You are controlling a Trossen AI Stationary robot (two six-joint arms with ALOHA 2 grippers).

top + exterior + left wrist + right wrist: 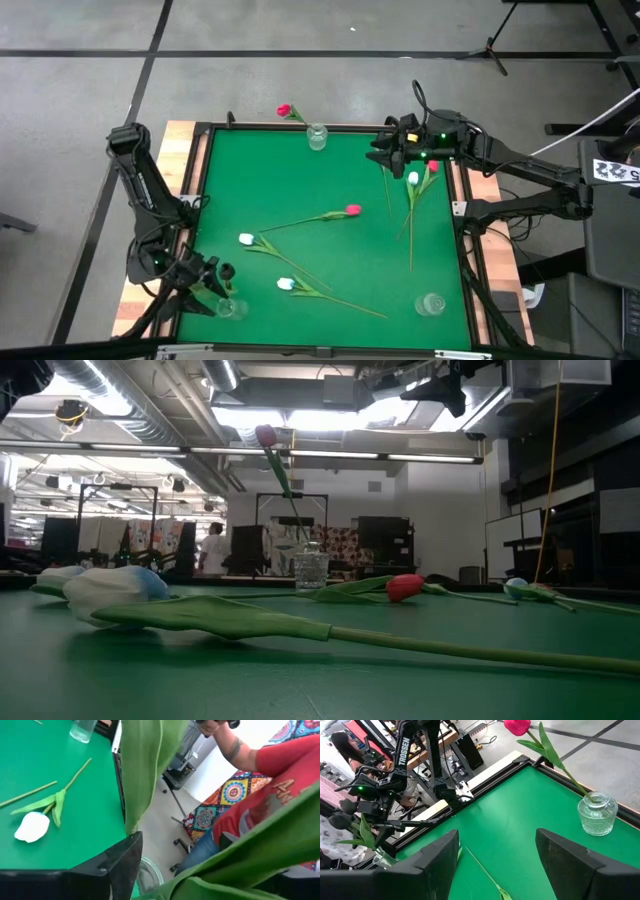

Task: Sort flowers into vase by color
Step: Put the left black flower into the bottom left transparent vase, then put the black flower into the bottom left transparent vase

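Observation:
Three small glass vases stand on the green table (330,180). The far-edge vase (317,137) holds one pink-red tulip (517,726) by its stem. Near-black tulips (342,815) with green leaves (145,765) stand in the near-left vase (230,308), with my left gripper (205,272) right above it. The near-right vase (430,304) shows nothing in it. A pink tulip (352,210), two white ones (246,239) (285,284), and a white and a red one (413,178) lie flat. My right gripper (497,865) is open above a loose stem (482,867) near the far right corner.
A person in a red shirt (270,785) stands close beyond the table edge by the left arm. The table has a dark raised rim (200,170) on a wooden frame. Open green felt lies in the table's far-left part. People stand in the room beyond (213,548).

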